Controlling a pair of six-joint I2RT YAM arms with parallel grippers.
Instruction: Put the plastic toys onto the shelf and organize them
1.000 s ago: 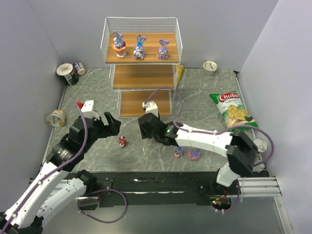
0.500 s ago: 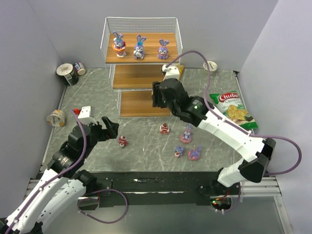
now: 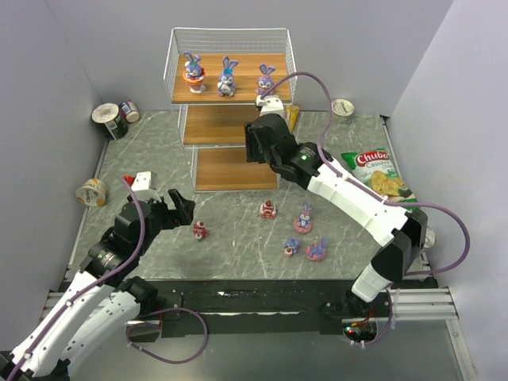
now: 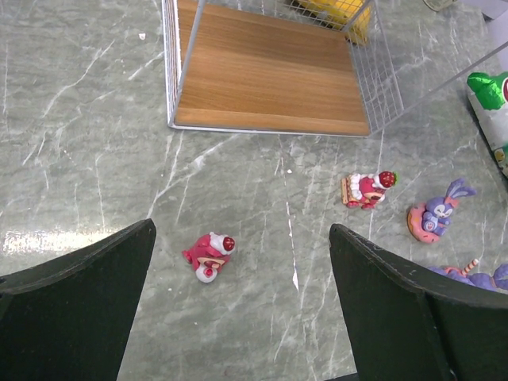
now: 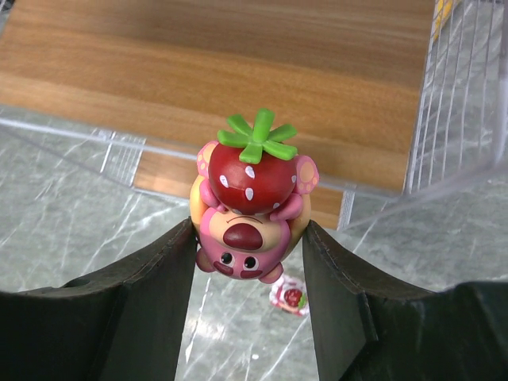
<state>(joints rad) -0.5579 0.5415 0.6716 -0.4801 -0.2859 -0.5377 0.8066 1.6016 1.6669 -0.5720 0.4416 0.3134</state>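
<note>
Bunnies stand in a row on the top board of the shelf [image 3: 230, 125], at the upper middle of the top view: a left bunny [image 3: 193, 70], a middle bunny [image 3: 227, 78] and a right bunny [image 3: 265, 82], all upright and apart from one another. Just below the right bunny, the right gripper [image 3: 258, 147] hangs over the right part of the lower boards. In its wrist view the right gripper [image 5: 248, 234] is clamped on a pink bear figure [image 5: 248, 222] with a red strawberry on its head, the two dark fingers pressing its sides. The left gripper [image 3: 178, 208], at the lower left of the top view, has its jaws wide apart and holds nothing. In its wrist view a pink-red figure [image 4: 210, 255] lies on the grey marble table [image 3: 159, 151] between the fingers, touching neither. To its right on the table lie a second red figure [image 3: 268, 209], a table bunny [image 3: 303, 219], a small purple figure [image 3: 290, 247] and a pink-based figure [image 3: 316, 250], close together in front of the shelf. A chip bag [image 3: 379, 178] lies at the right edge.
</note>
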